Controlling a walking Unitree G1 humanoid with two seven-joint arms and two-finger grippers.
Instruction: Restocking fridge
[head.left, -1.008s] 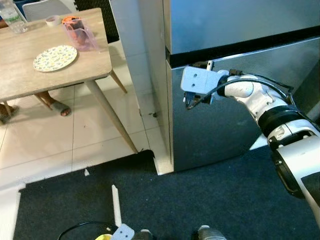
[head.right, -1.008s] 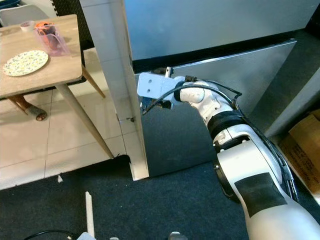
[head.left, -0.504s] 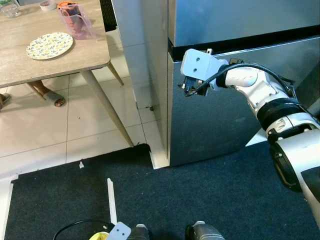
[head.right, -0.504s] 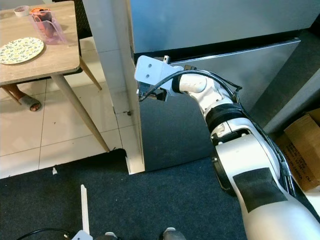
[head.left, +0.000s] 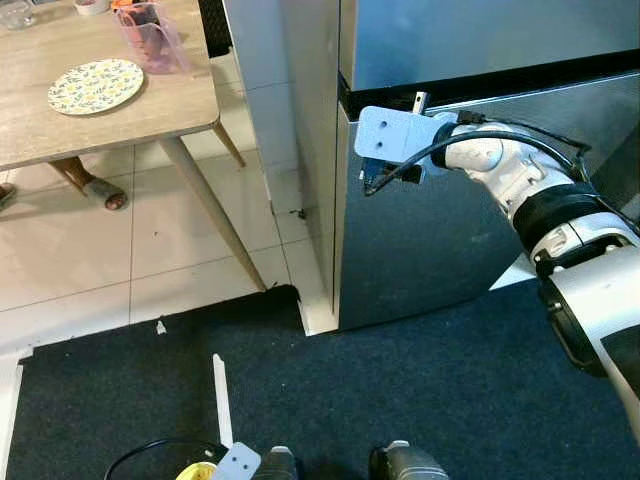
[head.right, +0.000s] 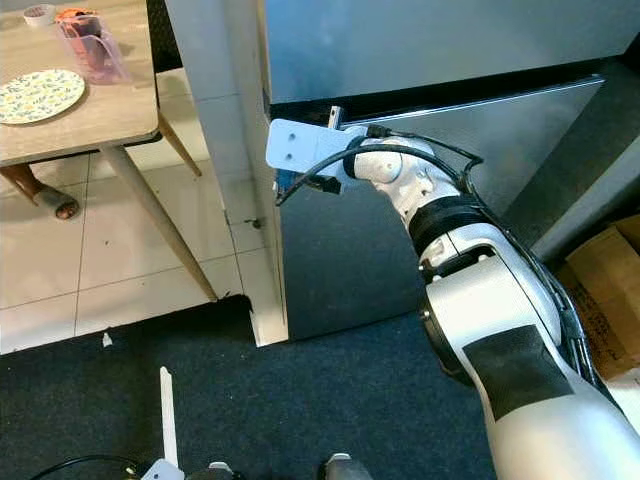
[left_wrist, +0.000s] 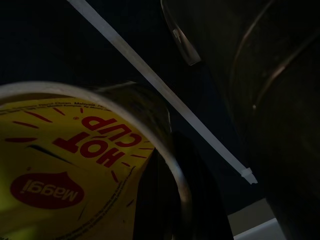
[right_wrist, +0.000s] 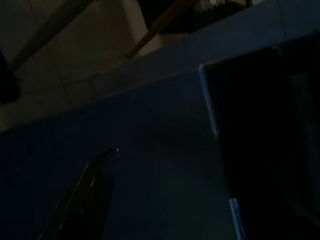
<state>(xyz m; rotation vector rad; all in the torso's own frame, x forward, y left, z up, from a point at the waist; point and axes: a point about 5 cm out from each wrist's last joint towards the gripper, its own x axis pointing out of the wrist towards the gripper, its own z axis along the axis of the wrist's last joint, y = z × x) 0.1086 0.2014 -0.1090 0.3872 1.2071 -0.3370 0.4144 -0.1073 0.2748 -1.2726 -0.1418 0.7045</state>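
My right gripper (head.left: 372, 182) rests against the top left corner of the fridge's lower door (head.left: 440, 240); whether its fingers are parted, I cannot tell. Low beside me, my left gripper (left_wrist: 170, 200) is clamped on a yellow noodle cup (left_wrist: 60, 165).

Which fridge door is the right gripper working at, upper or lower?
The lower door. The right gripper sits at that door's top left corner, just under the dark gap that divides it from the upper door, which stands above, untouched.
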